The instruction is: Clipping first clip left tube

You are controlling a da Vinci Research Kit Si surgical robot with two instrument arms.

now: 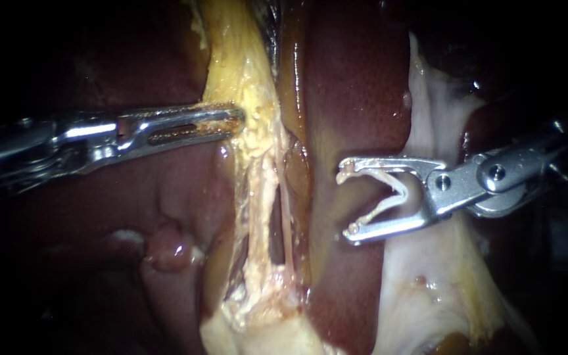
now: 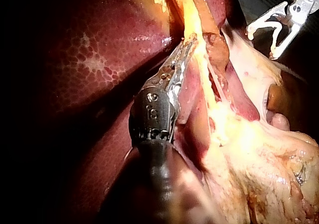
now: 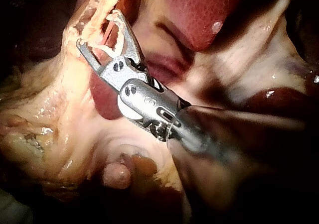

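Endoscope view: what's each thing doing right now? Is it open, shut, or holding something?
Left instrument: jaws shut on the yellow tissue.
Right instrument: jaws wide apart, holding the clip between them, away from both tubes.
clip: open, not on a tube yet.
Left tube: bare, nothing clipped on it.
Right tube: bare, nothing clipped on it.

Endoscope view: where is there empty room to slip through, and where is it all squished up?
Bare room: the smooth liver strip between the yellow tissue and the pale tissue, above the right instrument holding its clip. Also the liver below the left instrument. Crowded: where the left instrument grips the yellow tissue, and the thin slit between the two tubes.
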